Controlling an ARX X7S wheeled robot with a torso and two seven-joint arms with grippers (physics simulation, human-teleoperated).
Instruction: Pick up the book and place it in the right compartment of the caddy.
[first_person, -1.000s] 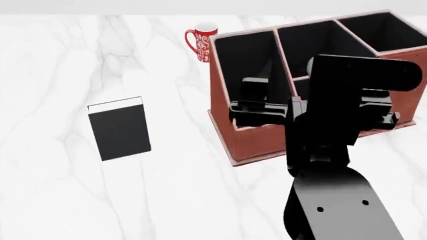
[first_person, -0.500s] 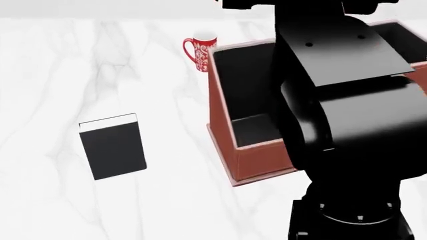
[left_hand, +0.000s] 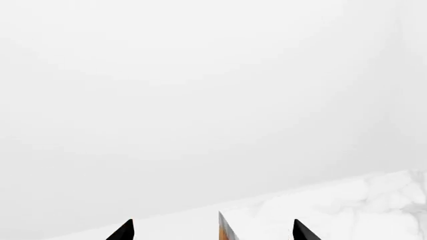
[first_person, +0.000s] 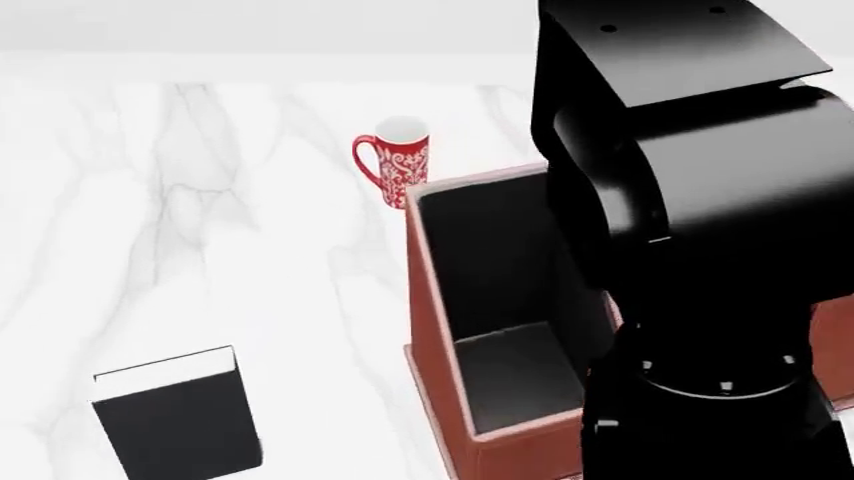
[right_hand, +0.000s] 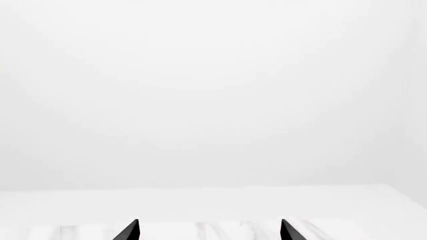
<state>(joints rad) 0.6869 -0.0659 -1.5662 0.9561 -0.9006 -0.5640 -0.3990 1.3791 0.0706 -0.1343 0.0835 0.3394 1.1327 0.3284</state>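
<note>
Book (first_person: 178, 418) stands upright near the desk's front edge, untouched; caddy (first_person: 443, 330) holds nothing visible. Left gripper (left_hand: 212, 231) and right gripper (right_hand: 209, 230) both stand apart, empty. Whole task remains.

Bare simulated room: white marble tabletop (first_person: 200, 200), blank white walls.

The big black arm (first_person: 694, 240) has swung up and now hides most of the caddy (first_person: 461, 330). The book (first_person: 180, 425) sits lower, the mug (first_person: 396, 160) too, maybe because the head camera tipped up.
</note>
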